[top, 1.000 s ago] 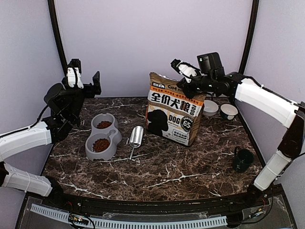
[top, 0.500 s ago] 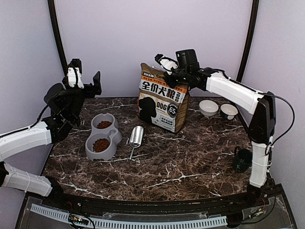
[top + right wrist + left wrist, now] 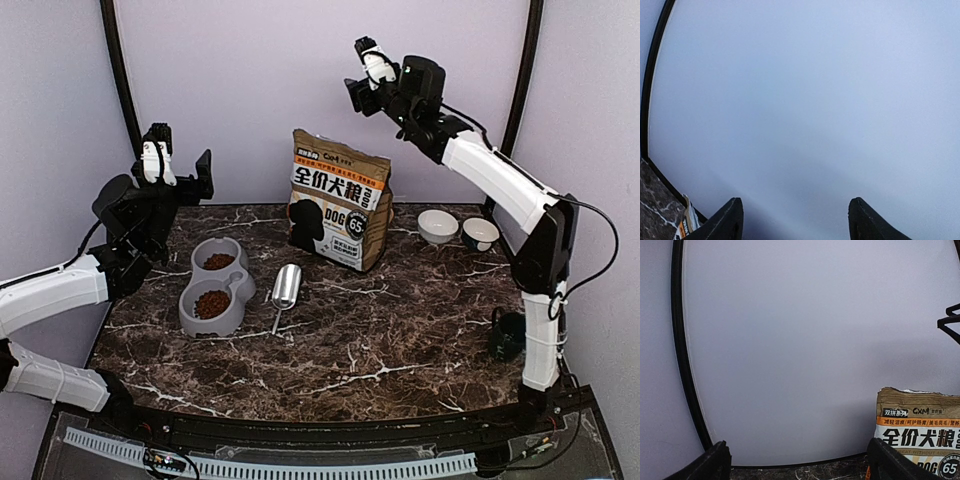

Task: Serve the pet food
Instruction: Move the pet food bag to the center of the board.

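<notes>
The pet food point(image 3: 211, 303) lies as reddish-brown kibble in both cups of the grey double bowl point(image 3: 240, 287) at the table's left. The printed dog-food bag point(image 3: 338, 212) stands free at the back centre, and its top shows at the right in the left wrist view point(image 3: 920, 435). My right gripper point(image 3: 358, 92) hangs high above the bag's top right, open, with only the back wall between its fingers point(image 3: 795, 222). Over the table's back left corner, my left gripper point(image 3: 180, 165) is raised and wide open point(image 3: 800, 470), holding nothing.
A metal scoop point(image 3: 285, 289) lies just right of the double bowl. Two small white bowls point(image 3: 438, 225) point(image 3: 480, 233) sit at the back right. A dark mug point(image 3: 510, 335) stands near the right edge by the right arm's base.
My right gripper carried the bag left, set it standing, let go of its top, opened and rose clear above it. The left arm has not moved.
</notes>
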You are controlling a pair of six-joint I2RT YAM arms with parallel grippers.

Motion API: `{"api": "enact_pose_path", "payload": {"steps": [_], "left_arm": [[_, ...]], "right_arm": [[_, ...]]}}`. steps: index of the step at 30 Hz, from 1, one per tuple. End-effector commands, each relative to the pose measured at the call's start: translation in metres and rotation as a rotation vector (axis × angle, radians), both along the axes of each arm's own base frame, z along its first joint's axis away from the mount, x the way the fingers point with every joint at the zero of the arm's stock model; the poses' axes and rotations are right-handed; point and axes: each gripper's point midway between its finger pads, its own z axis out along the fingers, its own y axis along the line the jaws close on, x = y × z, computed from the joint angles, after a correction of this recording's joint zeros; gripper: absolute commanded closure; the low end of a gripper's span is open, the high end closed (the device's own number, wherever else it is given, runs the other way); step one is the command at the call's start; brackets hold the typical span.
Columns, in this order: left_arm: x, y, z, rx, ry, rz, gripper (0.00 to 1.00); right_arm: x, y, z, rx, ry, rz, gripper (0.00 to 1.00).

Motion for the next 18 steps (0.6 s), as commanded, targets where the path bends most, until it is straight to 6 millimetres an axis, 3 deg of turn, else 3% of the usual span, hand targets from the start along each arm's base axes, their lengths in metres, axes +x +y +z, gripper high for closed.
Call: {"api": "enact_pose_path", "payload": {"steps": [1, 11, 18], "left_arm": [[-0.006, 0.004, 0.012, -0.022, -0.035, -0.009, 0.03], [-0.010, 0.004, 0.015, -0.025, -0.046, -0.026, 0.03], [-0.009, 0.002, 0.014, -0.018, -0.042, -0.033, 0.03]], "right_arm": [[-0.005, -0.027, 0.023, 0.114, 0.009, -0.034, 0.25], [-0.011, -0.104, -0.050, 0.218, 0.233, -0.134, 0.20], [-0.031, -0.170, -0.123, 0.286, 0.370, -0.262, 0.07]]}}
